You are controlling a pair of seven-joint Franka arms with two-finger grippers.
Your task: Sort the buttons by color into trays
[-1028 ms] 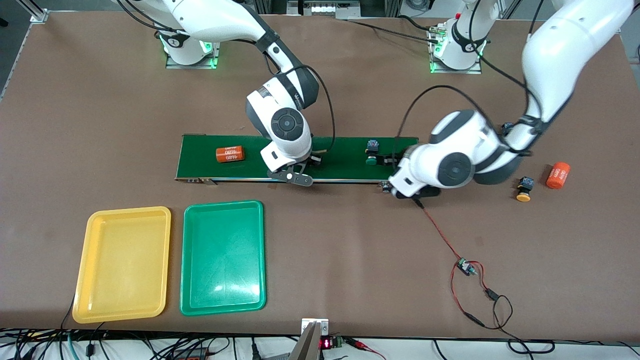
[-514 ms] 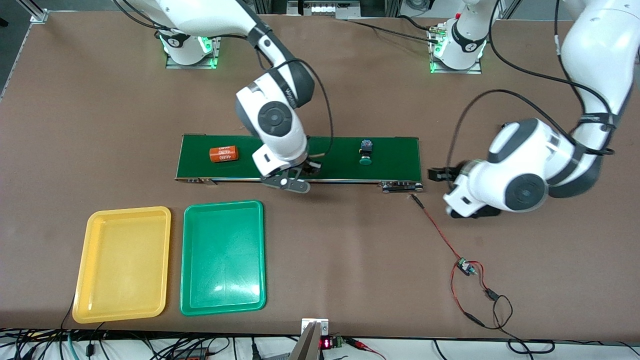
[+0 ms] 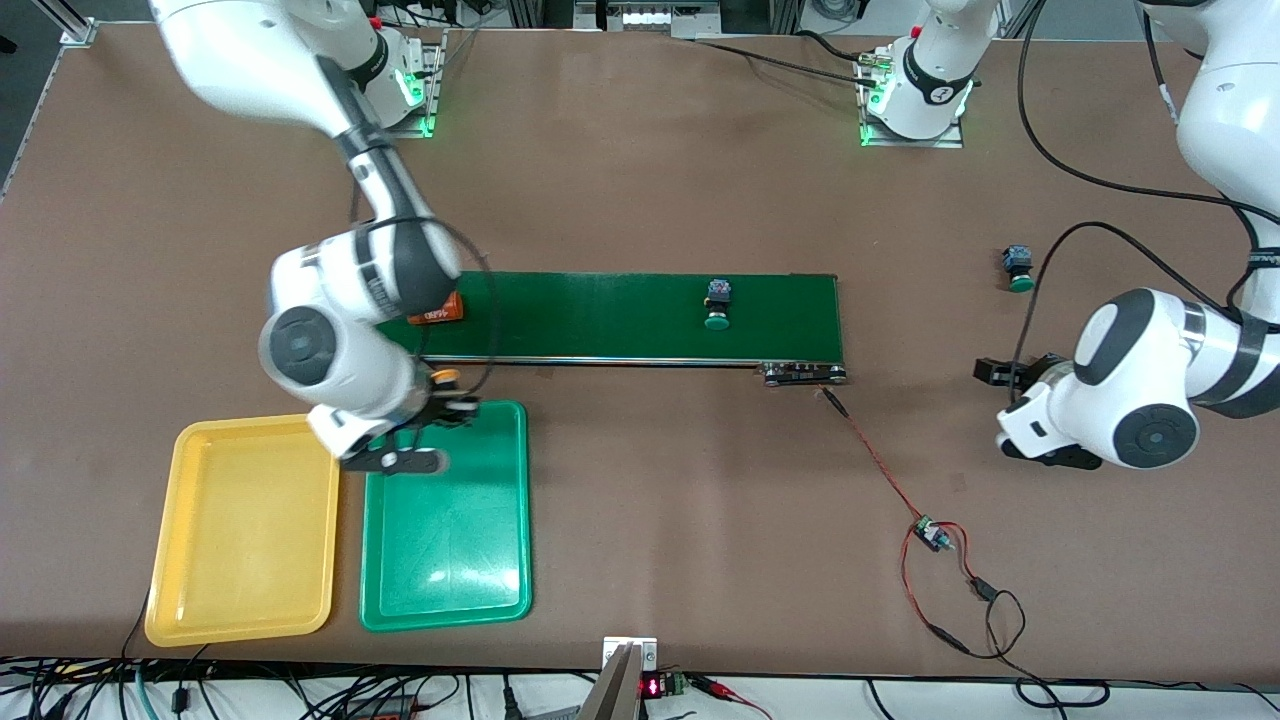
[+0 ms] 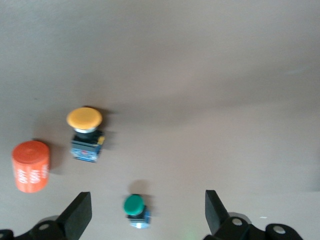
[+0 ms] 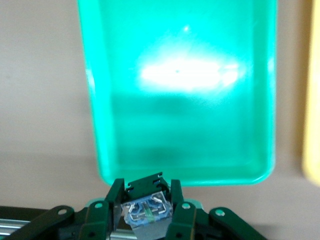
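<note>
Right gripper (image 3: pixel 440 400) clamped on a yellow button (image 3: pixel 445 377), over the green tray's (image 5: pixel 175 125) edge. Small, rigid, light; best held by its boxy body. Left gripper (image 4: pixel 145 220) spread over a green button (image 4: pixel 135 210).

The desk (image 3: pixel 640 180) has a plain brown surface. Directly on it lie:

- A yellow tray (image 3: pixel 245 530) and a green tray (image 3: pixel 447 540), side by side at the edge nearest the front camera, toward the right arm's end.
- A long dark green conveyor belt (image 3: pixel 620 315) across the middle.
- A green button (image 3: pixel 1018 268), a yellow button (image 4: pixel 86 135) and an orange cylinder (image 4: pixel 31 166), near one another toward the left arm's end.
- A red wire (image 3: pixel 885 470) running from the belt's end to a small circuit board (image 3: pixel 932 535).
</note>
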